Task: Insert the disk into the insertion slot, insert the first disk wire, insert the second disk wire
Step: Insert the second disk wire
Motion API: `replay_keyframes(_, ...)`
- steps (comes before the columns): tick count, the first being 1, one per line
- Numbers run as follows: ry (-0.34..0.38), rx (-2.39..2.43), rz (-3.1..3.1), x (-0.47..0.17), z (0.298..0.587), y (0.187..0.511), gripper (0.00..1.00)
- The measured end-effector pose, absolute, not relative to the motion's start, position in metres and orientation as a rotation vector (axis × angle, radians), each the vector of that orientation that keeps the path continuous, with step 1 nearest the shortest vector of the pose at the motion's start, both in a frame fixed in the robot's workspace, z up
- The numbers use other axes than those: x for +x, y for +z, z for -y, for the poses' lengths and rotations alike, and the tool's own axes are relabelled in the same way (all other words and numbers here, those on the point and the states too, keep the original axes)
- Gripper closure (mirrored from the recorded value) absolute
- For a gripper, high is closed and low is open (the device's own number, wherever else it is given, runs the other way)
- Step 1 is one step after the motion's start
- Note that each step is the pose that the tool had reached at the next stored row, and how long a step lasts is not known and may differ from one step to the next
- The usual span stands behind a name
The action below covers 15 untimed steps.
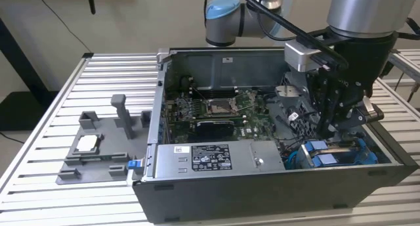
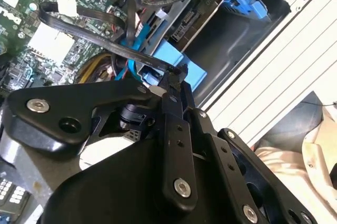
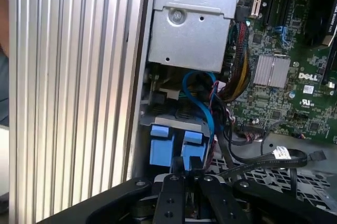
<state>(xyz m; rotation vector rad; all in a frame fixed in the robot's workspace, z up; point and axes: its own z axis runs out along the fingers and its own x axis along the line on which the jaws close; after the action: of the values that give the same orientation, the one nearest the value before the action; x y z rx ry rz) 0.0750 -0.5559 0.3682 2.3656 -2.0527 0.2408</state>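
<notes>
Hanging low inside the open computer case [image 1: 276, 186], in its near corner at the exterior view's right, the gripper [image 1: 330, 136] is just above the blue carrier of the disk [image 3: 160, 147]. The disk appears seated in the insertion slot [image 1: 369, 156], right of the grey power-supply box [image 1: 217, 159].

In the second wrist view the fingers are drawn together and appear clenched on the end of a black flat disk wire [image 2: 118, 46]. The wire loops away over the motherboard [image 1: 217, 108]. Whether its plug touches the disk's socket cannot be told.

Risks, as a judgement:
- The pinch is on a thin plug end, so any tilt could let it twist or slip and meet the socket askew, bending the contacts.
- The fingers are close to the carrier's blue tabs, and a sideways error could press them and loosen the disk.
- A blue cable [image 3: 208, 103] and a coloured wire bundle [image 3: 237, 71] crowd the far side, so the loop could snag there.
</notes>
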Motion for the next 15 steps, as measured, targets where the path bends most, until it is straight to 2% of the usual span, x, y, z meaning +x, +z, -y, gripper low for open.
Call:
replay_keyframes(9, 0.186, 2.377, 2.065, 0.093, 0.564, 0.368, 0.84)
replay_keyframes(15, 0.181, 2.378, 2.066, 0.096, 0.565, 0.368, 0.84)
